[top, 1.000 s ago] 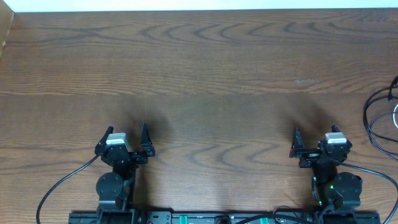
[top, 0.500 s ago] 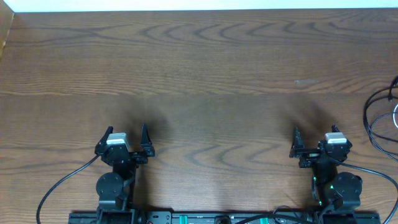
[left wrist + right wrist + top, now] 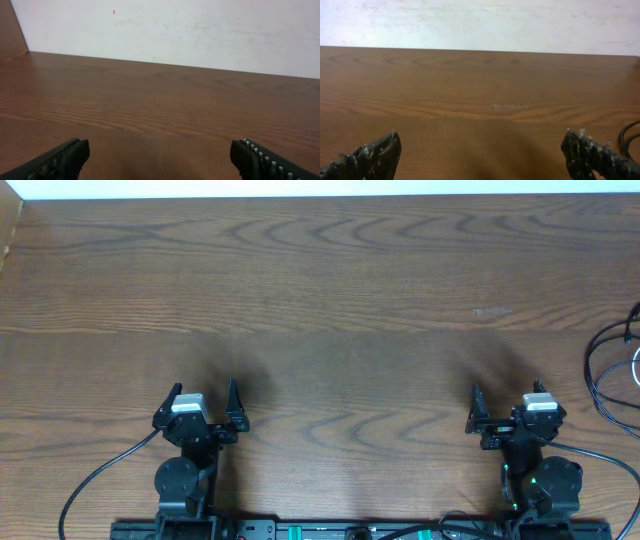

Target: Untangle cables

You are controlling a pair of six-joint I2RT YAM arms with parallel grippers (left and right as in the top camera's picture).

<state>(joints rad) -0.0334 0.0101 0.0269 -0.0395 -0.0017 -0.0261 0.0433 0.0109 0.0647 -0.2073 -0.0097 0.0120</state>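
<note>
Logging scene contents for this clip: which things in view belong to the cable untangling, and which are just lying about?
Job:
- cables, at the table's right edge
- left gripper, open, empty
- right gripper, open, empty

Not the job:
- arm cables
- scuff mark on the table

Nothing visible has moved since the earlier pictures.

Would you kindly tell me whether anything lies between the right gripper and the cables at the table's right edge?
Nothing visible does: only bare wooden table lies between the open right gripper and the cables, which run partly out of view.
</note>
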